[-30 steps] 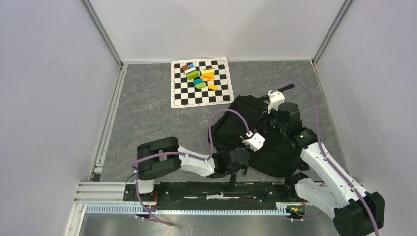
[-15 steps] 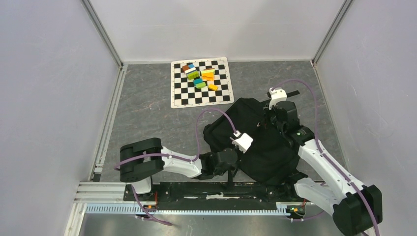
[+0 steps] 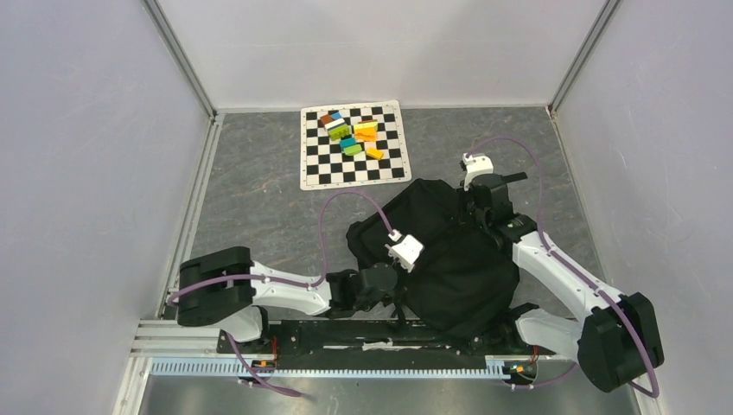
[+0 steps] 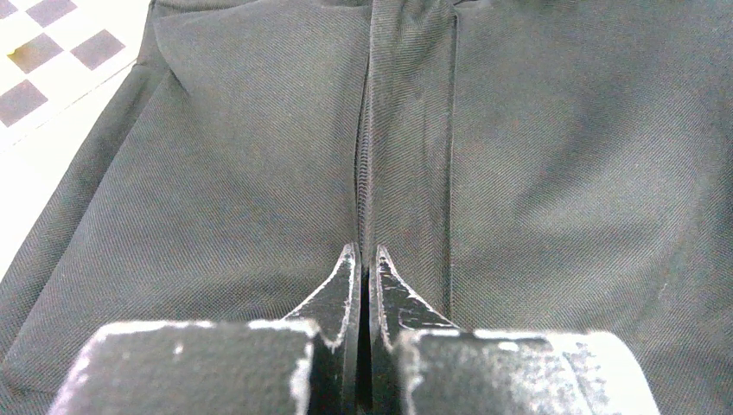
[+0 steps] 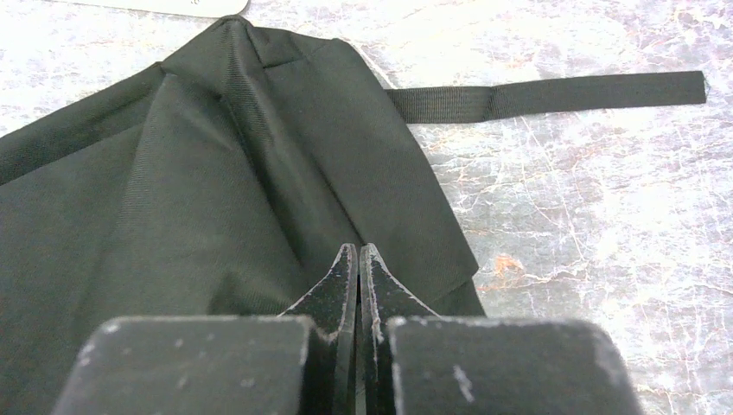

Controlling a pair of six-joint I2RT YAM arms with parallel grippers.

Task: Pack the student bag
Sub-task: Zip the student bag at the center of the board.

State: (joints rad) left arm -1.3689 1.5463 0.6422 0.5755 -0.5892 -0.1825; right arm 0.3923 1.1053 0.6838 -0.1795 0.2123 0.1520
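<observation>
The student bag (image 3: 462,264), a large soft black backpack, lies crumpled on the grey table between my two arms. One long strap (image 3: 512,177) trails off its far right side. My left gripper (image 3: 402,278) is at the bag's near left part. In the left wrist view its jaws (image 4: 363,251) are shut on a raised fold of the black fabric (image 4: 216,173). My right gripper (image 3: 471,203) is at the bag's far right edge. In the right wrist view it (image 5: 357,248) is shut on a fold of the fabric (image 5: 216,173), with the strap (image 5: 553,93) lying flat beyond it.
A black-and-white checkered mat (image 3: 328,169) lies at the far middle, just beyond the bag's far left corner, with several small coloured blocks (image 3: 354,134) on it. Its edge shows in the left wrist view (image 4: 35,78). Grey walls enclose the table (image 3: 259,199) on three sides.
The left gripper has moved left and slightly toward the bases; the right gripper has moved only a little. The bag has slid left with them, and its far corner now lies closer to the checkered mat.
</observation>
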